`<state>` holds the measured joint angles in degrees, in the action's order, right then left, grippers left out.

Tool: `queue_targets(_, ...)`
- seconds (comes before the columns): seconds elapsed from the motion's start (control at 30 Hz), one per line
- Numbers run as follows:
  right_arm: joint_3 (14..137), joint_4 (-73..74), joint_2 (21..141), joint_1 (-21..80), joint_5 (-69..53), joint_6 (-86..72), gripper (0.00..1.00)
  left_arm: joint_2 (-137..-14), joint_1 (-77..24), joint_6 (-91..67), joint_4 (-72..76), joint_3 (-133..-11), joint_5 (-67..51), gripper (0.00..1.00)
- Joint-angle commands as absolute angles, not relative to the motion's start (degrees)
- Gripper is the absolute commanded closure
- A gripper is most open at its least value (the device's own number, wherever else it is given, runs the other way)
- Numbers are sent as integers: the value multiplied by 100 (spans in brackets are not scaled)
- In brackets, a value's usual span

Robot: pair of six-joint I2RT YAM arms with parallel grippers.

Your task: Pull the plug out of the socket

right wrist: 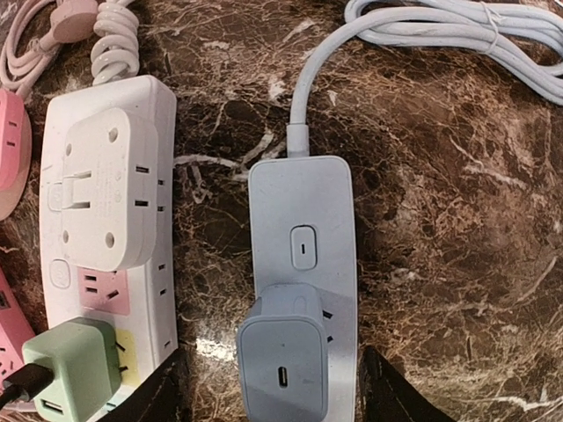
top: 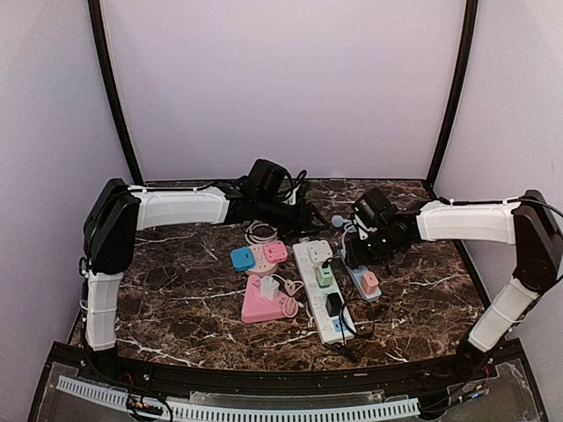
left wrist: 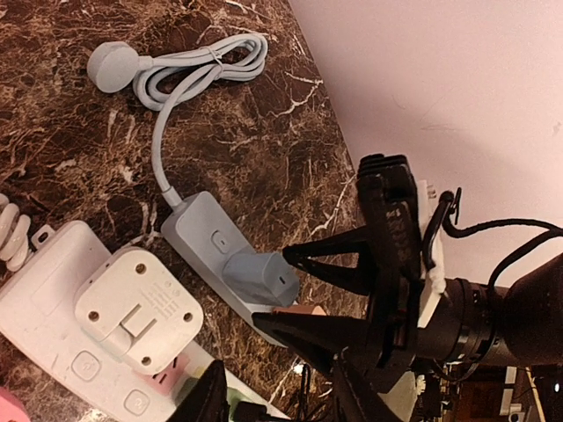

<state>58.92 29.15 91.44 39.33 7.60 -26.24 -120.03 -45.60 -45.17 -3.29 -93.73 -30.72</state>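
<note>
The grey plug [right wrist: 281, 352] is being straddled, not yet gripped, by the half-open right end effector [right wrist: 274, 376]. The left end effector [left wrist: 274, 387], part open, seems empty. Squeezing, then pulling, is being called for.

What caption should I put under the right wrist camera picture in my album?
Open right pincer straddling the gray charger plugged into the gray power strip.

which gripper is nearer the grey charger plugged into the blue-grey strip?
Right. The right gripper straddles the grey charger, one finger either side, gaps visible. The left gripper hangs further left, higher above the table, apart from the charger.
</note>
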Motion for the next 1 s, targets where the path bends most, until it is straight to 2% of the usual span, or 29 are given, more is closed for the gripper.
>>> queue_targets(0.0, 5933, 2678, 9351, 3964, 909, -2509, 42, -12232, -4671, -4621, -363, -9837, -3198, 63)
queue_targets(0.27, 5974, 2551, 9508, 3964, 988, -2444, 50, -12412, -4685, -4714, -402, -9974, -3184, 69)
queue_targets(0.5, 6091, 2605, 9562, 3970, 1074, -2376, 68, -12481, -4685, -4755, -405, -10042, -3232, 71)
queue_targets(0.77, 6162, 2626, 9577, 4003, 969, -2393, 76, -12523, -4685, -4726, -516, -10073, -3227, 77)
queue_targets(0.97, 6173, 2571, 9493, 4117, 912, -2433, 81, -12587, -4676, -4695, -514, -10082, -3320, 78)
